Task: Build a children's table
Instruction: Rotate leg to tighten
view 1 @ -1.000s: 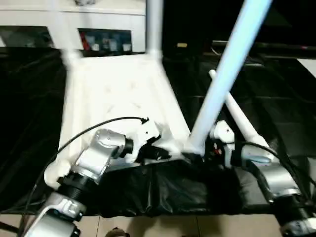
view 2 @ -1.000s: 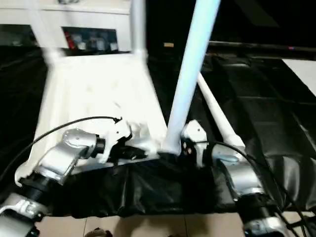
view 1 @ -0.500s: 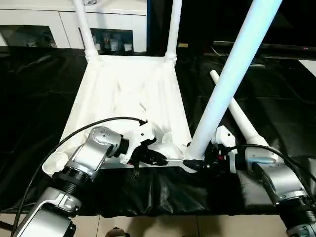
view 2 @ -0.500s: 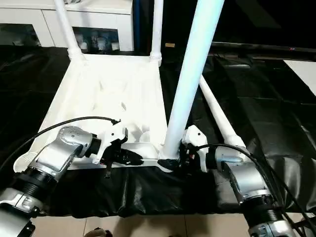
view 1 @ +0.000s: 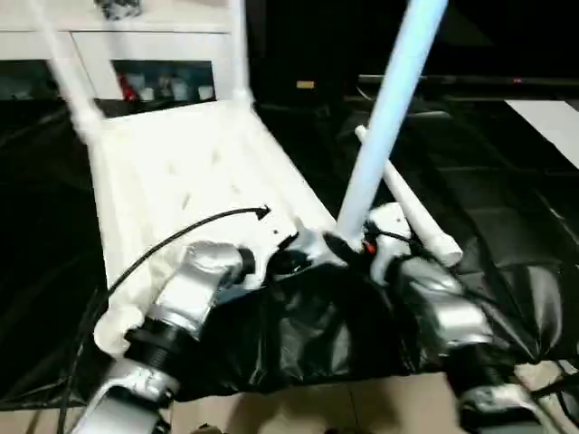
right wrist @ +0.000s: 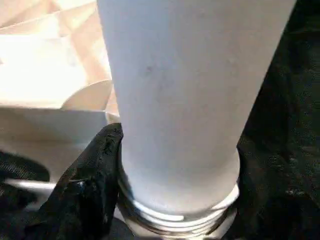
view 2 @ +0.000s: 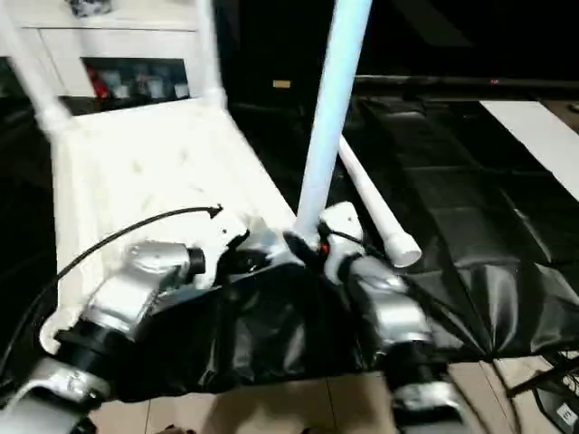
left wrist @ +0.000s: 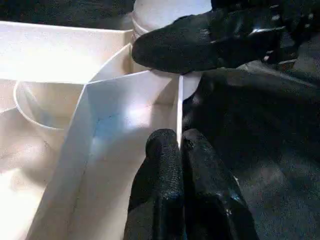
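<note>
I judge the third leg (view 1: 384, 117) is being seated in the near right socket of the upturned top (view 1: 181, 172): my right hand (view 1: 348, 246) clasps its base, my left hand (left wrist: 178, 150), fingers pressed together, pinches the top's near rim. Two far sockets hold legs; the near left stands empty. Next, turn it home, then fetch the leg lying (view 1: 407, 203) on the surface.

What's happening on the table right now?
The robot is assembling a white children's table, whose top lies underside up on black sheeting. Two legs already stand in the far corner sockets. The right pincer is closed around the base of a third leg, standing slightly tilted at the near right corner socket. The left pincer is shut, pinching the top's thin near rim beside that corner. The fourth leg lies loose on the sheeting to the right.
</note>
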Controlling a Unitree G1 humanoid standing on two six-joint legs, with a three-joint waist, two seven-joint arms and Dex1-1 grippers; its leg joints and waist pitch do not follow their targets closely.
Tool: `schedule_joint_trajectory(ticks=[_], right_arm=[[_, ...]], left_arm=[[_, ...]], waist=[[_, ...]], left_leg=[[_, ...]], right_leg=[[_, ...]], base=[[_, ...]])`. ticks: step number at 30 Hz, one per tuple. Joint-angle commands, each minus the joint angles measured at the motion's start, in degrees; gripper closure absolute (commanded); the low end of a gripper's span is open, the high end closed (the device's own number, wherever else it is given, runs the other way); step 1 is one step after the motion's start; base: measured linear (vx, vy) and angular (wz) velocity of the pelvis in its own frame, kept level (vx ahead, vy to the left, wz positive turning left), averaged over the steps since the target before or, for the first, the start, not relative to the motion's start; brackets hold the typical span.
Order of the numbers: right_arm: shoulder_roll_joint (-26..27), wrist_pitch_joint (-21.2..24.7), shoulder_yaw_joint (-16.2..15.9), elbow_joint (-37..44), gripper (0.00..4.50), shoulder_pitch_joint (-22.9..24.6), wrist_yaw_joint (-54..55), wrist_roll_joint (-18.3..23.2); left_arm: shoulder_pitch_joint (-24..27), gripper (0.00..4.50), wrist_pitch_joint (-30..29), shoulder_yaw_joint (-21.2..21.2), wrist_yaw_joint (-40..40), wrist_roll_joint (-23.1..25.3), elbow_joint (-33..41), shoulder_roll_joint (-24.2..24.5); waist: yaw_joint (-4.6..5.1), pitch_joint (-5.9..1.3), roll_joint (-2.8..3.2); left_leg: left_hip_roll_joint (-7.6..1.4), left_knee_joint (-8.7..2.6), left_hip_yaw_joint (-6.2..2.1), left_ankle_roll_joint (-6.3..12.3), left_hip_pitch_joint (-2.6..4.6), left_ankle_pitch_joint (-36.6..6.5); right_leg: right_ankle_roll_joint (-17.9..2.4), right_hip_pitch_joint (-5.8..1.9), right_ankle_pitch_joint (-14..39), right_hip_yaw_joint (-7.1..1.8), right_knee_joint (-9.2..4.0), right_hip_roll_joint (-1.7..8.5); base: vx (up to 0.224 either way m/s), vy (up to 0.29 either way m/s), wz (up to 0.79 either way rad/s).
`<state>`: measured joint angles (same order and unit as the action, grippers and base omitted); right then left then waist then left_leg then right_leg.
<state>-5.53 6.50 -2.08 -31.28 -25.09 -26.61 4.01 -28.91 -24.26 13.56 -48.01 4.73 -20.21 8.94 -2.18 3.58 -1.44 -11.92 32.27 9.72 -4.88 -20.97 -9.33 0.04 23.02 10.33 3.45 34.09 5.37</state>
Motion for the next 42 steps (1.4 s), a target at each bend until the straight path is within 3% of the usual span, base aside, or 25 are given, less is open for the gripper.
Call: schedule_joint_trajectory(ticks=[1, 5, 9, 11, 16, 21, 23, 26, 35, 42], right_arm=[[3.1, 0.3, -3.9, -2.8, 1.19, -0.6, -2.4, -0.8], [2.0, 0.2, -3.6, -2.3, 0.83, -0.7, -5.1, 0.4], [-0.8, -0.9, -5.0, 0.6, 0.51, 0.4, -9.4, 0.2], [-1.8, -1.1, -5.4, 1.7, 0.51, 1.0, -11.7, 0.7], [-7.8, -2.5, -8.4, 7.4, 0.51, 4.4, -24.7, 2.6], [-14.5, 0.4, -10.6, 12.3, 0.51, 6.9, -37.2, 5.4], [-14.8, 0.8, -10.7, 12.5, 0.51, 6.9, -37.9, 5.6], [-16.0, 1.4, -11.2, 13.4, 0.51, 7.0, -39.9, 5.8], [-18.1, 2.8, -12.7, 15.7, 1.19, 7.5, -43.8, 6.3], [-17.3, 3.4, -12.7, 16.7, 1.7, 8.2, -43.7, 6.6]], left_arm=[[0.4, 4.5, 1.5, 5.0, -3.2, -3.9, 3.2, -5.5], [-0.3, 4.5, 1.9, 4.5, -3.5, -3.6, 2.5, -4.7], [-0.8, 4.5, 1.9, 4.1, -5.6, -4.1, 2.6, -2.6], [-0.9, 4.5, 1.8, 4.1, -6.7, -4.4, 2.6, -2.0], [-1.7, 4.5, 2.6, 3.9, -12.0, -5.1, 1.7, 1.3], [-3.1, 4.5, 4.8, 4.1, -17.6, -5.3, -0.1, 4.7], [-3.2, 4.5, 5.0, 4.1, -17.9, -5.4, -0.3, 4.9], [-3.8, 4.5, 5.3, 4.3, -19.5, -5.6, -0.9, 5.6], [-5.8, 4.5, 7.4, 4.6, -23.0, -5.6, -4.5, 7.5], [-5.7, 4.5, 7.7, 4.0, -22.7, -5.5, -5.3, 7.6]], waist=[[-0.42, -3.08, -0.22], [-0.62, -3.23, -0.15], [-1.14, -3.52, -0.09], [-1.32, -3.53, -0.11], [-2.01, -3.56, -0.01], [-2.7, -3.33, -0.14], [-2.87, -3.2, -0.21], [-2.9, -3.22, -0.31], [-3.0, -3.22, -0.52], [-3.03, -3.06, -0.56]], left_leg=[[-0.72, -4.0, 0.01, 1.06, 0.02, -17.4], [-0.77, -3.79, 0.29, 1.82, 0.33, -16.6], [-0.72, -3.44, 0.51, 3.33, -0.08, -12.3], [-0.68, -3.38, 0.56, 3.79, -0.08, -11.4], [-0.91, -3.26, 0.61, 5.14, 0.02, -10.6], [-0.93, -3.3, 0.65, 5.2, 0.34, -12.4], [-1.05, -3.35, 0.74, 5.0, 0.48, -13.1], [-1.05, -3.47, 0.58, 4.37, 0.31, -12.8], [-1.05, -3.34, 0.55, 4.54, 0.17, -11.1], [-1.11, -3.44, 0.52, 4.34, 0.21, -11.6]], right_leg=[[-7.7, -2.02, 22.4, -1.78, -5.1, 2.21], [-9.1, -1.92, 18.3, -2.0, -4.84, 2.08], [-11.0, -2.59, 11.2, -2.0, -3.97, 2.0], [-11.4, -2.66, 10.1, -1.95, -3.87, 1.98], [-12.1, -2.72, 8.6, -2.02, -3.61, 2.02], [-12.1, -2.68, 11.2, -1.97, -3.94, 2.01], [-12.1, -2.38, 12.2, -2.1, -4.07, 2.14], [-11.9, -2.57, 13.1, -2.02, -4.0, 2.25], [-12.4, -2.69, 10.6, -2.01, -3.65, 2.32], [-12.4, -2.65, 11.7, -2.0, -3.74, 2.39]], base=[[0.0, 0.0, 0.0], [0.0, 0.0, 0.0], [0.0, 0.0, 0.0], [0.0, 0.0, 0.0], [0.0, 0.0, 0.0], [0.0, 0.0, 0.0], [0.0, 0.0, 0.0], [0.0, 0.0, 0.0], [0.0, 0.0, 0.0], [0.0, 0.0, 0.0]])
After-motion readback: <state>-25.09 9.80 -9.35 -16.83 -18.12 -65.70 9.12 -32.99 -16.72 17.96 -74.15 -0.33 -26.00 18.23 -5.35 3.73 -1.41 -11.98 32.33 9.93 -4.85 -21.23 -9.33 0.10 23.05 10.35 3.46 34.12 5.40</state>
